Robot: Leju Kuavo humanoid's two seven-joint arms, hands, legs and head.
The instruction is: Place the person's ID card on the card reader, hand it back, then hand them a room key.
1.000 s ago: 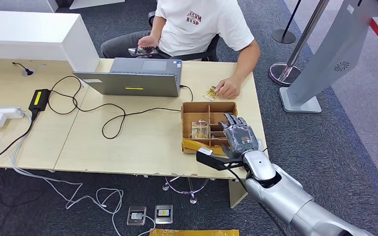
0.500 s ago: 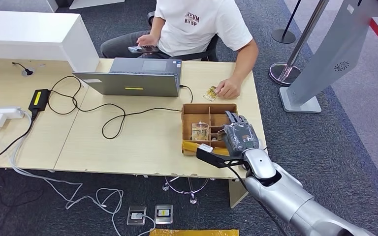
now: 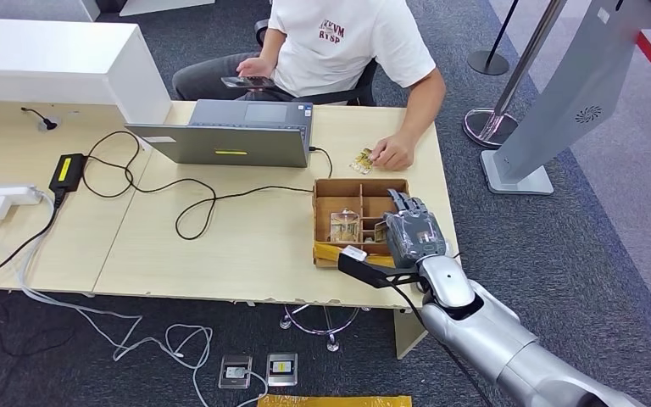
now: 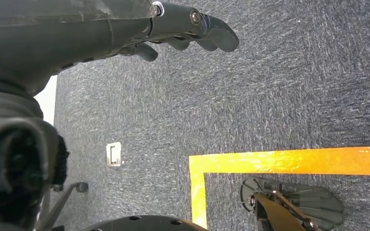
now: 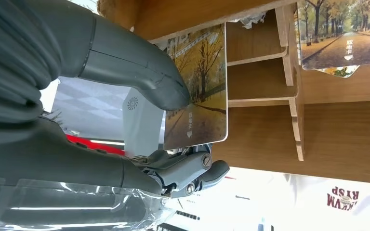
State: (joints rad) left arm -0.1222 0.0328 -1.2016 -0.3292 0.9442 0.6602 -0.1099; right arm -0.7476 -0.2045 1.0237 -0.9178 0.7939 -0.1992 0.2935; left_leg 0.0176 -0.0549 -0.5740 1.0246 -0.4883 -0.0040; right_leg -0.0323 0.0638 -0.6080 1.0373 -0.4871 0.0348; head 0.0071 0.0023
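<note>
Fingers (image 5: pixel 188 175) and thick grey thumb (image 5: pixel 135 72) of the right hand (image 3: pixel 411 233) pinch a room key card (image 5: pixel 198 91), a flat, glossy rectangle with rounded corners printed with yellow autumn trees. It stands among thin wooden dividers of the brown compartment box (image 3: pixel 322 191) at the table's (image 3: pixel 220 246) near right corner. A second tree-printed card (image 5: pixel 339 36) sits just beyond a divider. Hanging over grey carpet, the left hand (image 4: pixel 125 29) holds nothing, fingers loosely curved.

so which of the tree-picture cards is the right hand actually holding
The card pinched under the right hand's thumb, still inside the wooden box. The other card lies untouched in the large left compartment, and a third lies under the person's hand.
</note>
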